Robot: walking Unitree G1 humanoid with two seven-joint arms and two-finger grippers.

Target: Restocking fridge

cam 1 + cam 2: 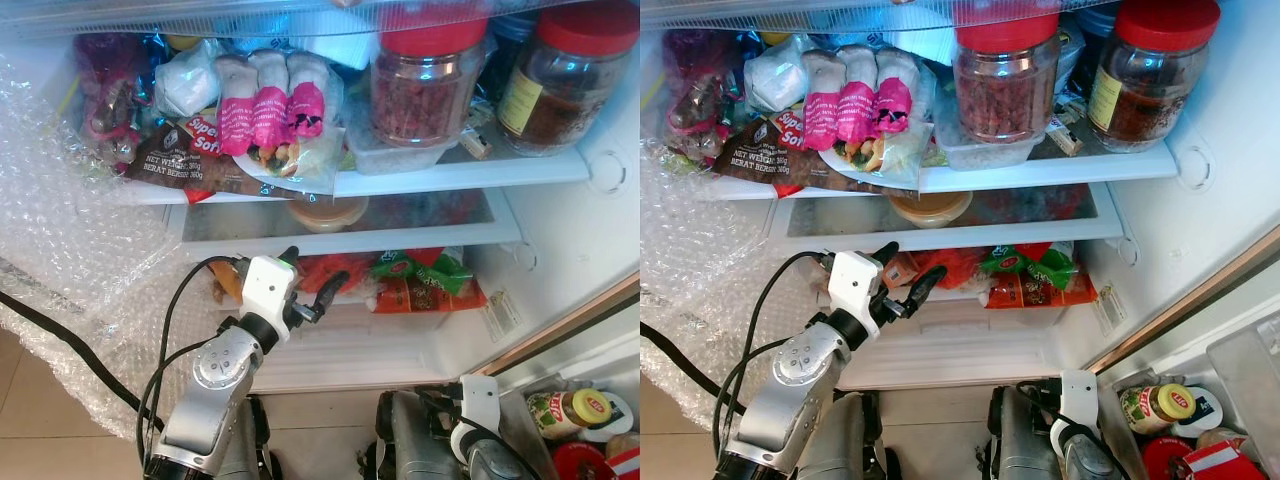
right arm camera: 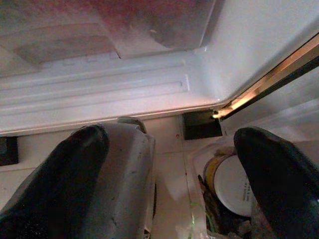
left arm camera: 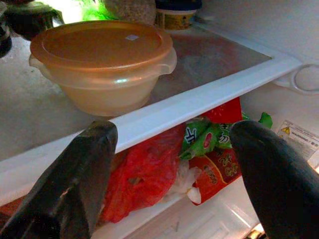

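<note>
Left tool (image 1: 310, 285) raised before open fridge (image 1: 560, 260), fingers apart, empty, just below middle shelf (image 3: 199, 97) edge. Right tool (image 2: 169, 164) low near floor, fingers apart, empty. Lidded orange bowl (image 3: 102, 64) on middle shelf; red bag (image 3: 142, 174) beneath.

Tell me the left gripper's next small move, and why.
Probably ease the left gripper up and forward toward the orange lidded bowl on the middle shelf. Its fingers are open and empty, just below the shelf's front edge, with the bowl close behind that edge.
</note>
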